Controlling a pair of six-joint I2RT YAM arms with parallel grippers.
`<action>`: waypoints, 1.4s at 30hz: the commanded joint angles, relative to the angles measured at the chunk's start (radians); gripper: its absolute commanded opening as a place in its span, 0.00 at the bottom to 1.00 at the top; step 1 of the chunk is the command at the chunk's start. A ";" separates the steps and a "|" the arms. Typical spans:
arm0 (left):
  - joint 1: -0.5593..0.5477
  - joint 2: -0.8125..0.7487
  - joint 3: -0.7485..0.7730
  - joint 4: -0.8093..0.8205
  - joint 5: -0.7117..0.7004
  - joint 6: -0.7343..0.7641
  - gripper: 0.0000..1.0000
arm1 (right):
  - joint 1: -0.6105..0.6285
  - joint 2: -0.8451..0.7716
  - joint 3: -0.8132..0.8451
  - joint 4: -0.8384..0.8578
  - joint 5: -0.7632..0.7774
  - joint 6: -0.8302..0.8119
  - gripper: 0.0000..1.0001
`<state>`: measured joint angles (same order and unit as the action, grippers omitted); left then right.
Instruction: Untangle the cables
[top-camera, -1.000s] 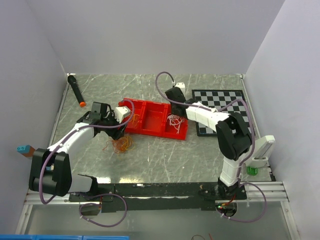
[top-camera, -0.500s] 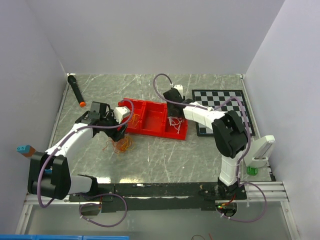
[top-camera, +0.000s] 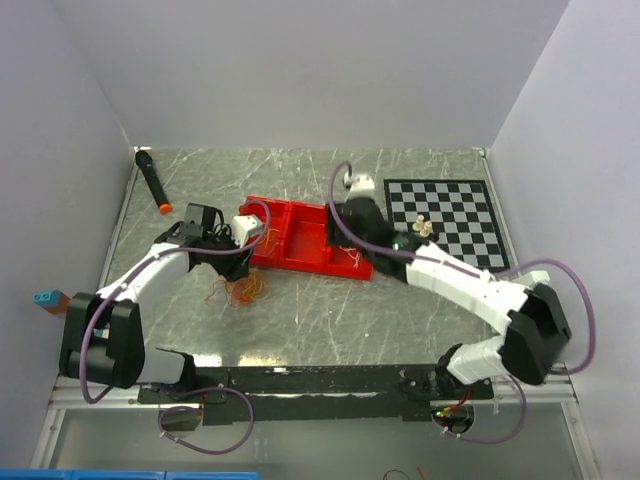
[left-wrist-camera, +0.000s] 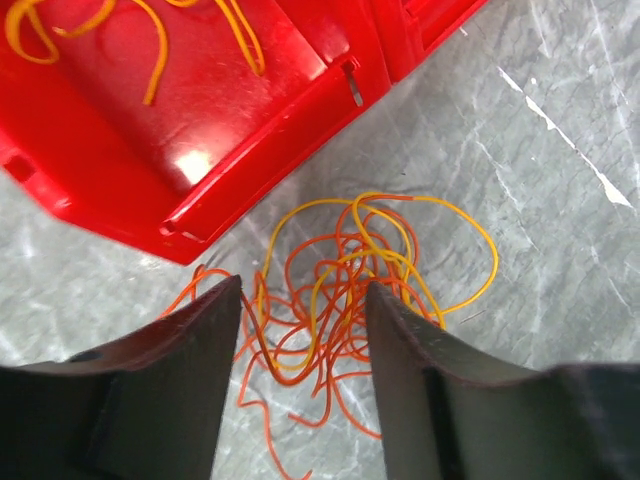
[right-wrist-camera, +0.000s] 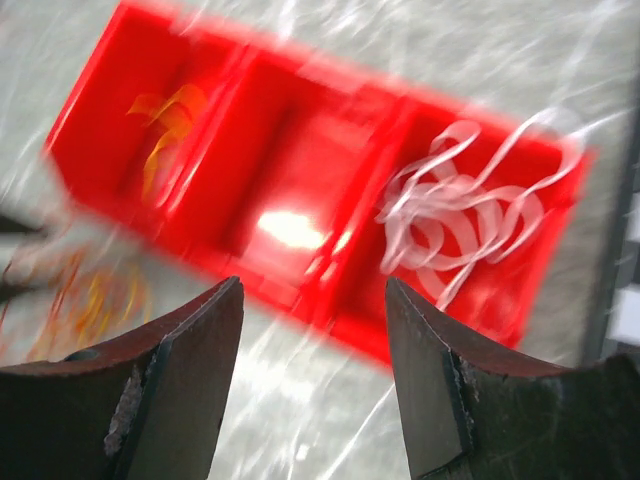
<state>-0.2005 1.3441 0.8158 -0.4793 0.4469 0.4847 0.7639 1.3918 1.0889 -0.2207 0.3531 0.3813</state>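
Observation:
A tangle of orange and yellow cables (top-camera: 238, 290) (left-wrist-camera: 350, 270) lies on the table just in front of the red tray (top-camera: 305, 232) (left-wrist-camera: 200, 120) (right-wrist-camera: 290, 170). My left gripper (top-camera: 232, 265) (left-wrist-camera: 303, 290) hangs open over it, its fingers straddling the near loops; one dark orange strand runs along the left finger. A few yellow strands (left-wrist-camera: 150, 40) (right-wrist-camera: 170, 115) lie in the tray's left compartment. White cables (top-camera: 352, 258) (right-wrist-camera: 465, 205) lie loose in the right compartment. My right gripper (top-camera: 342, 238) (right-wrist-camera: 313, 285) is open and empty above the tray's front edge.
A black marker with an orange tip (top-camera: 152, 180) lies at the back left. A checkerboard mat (top-camera: 440, 195) covers the back right, with two small beige pieces (top-camera: 421, 227) on it. A blue-and-brown block (top-camera: 48, 298) sits beyond the table's left edge.
My right gripper went from shut to open and its arm swung out low to the right, leaving the white cables in the tray. The left gripper stayed over the tangle, jaws slightly narrower.

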 joint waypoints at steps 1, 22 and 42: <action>0.001 0.038 0.008 0.015 0.078 0.005 0.44 | 0.107 -0.095 -0.153 0.101 -0.049 0.039 0.65; -0.117 -0.204 0.178 -0.335 0.397 0.082 0.01 | 0.213 -0.011 -0.184 0.271 -0.321 0.038 0.66; -0.287 -0.140 0.123 -0.140 0.205 -0.097 0.62 | 0.201 -0.338 -0.462 0.225 -0.279 0.076 0.64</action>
<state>-0.4862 1.1934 0.9672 -0.6758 0.7303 0.4183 0.9680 1.0702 0.6273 -0.0154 0.0692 0.4404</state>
